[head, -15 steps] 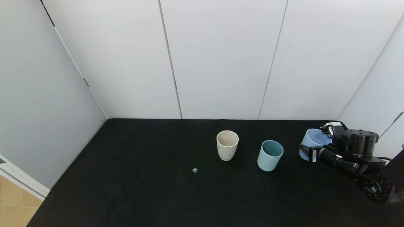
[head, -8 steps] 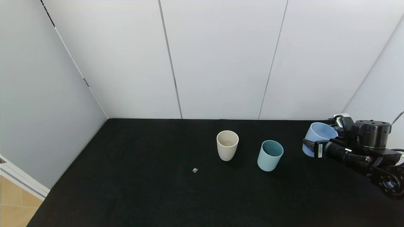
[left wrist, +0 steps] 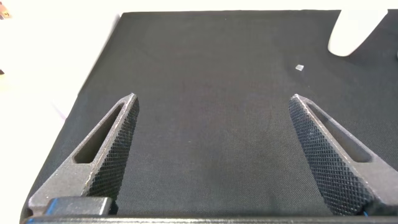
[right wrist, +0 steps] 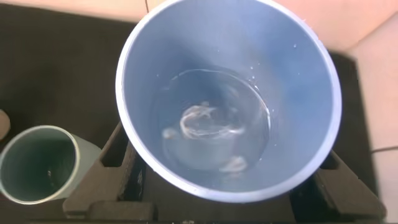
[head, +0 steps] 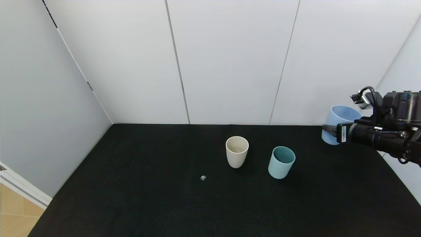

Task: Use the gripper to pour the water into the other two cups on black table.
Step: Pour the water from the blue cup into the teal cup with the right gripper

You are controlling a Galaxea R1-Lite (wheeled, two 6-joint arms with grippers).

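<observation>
My right gripper (head: pixel 333 131) is shut on the light blue cup (head: pixel 340 123) and holds it upright in the air at the table's far right. In the right wrist view the light blue cup (right wrist: pixel 230 93) has water (right wrist: pixel 211 118) in its bottom, with a finger on each side. The cream-beige cup (head: pixel 236 151) stands mid-table, and the teal-green cup (head: pixel 281 162) stands to its right; the teal-green cup also shows in the right wrist view (right wrist: pixel 38 165). My left gripper (left wrist: pixel 212 99) is open and empty over bare black table (head: pixel 148 197).
A small grey scrap (head: pixel 203 177) lies on the table left of and nearer than the cream cup; it also shows in the left wrist view (left wrist: pixel 300 67). White wall panels close the back and both sides. The table's left edge drops to a wooden floor (head: pixel 13 214).
My right gripper has lifted the light blue cup off the table and carried it upward and slightly right. The two other cups have not moved.
</observation>
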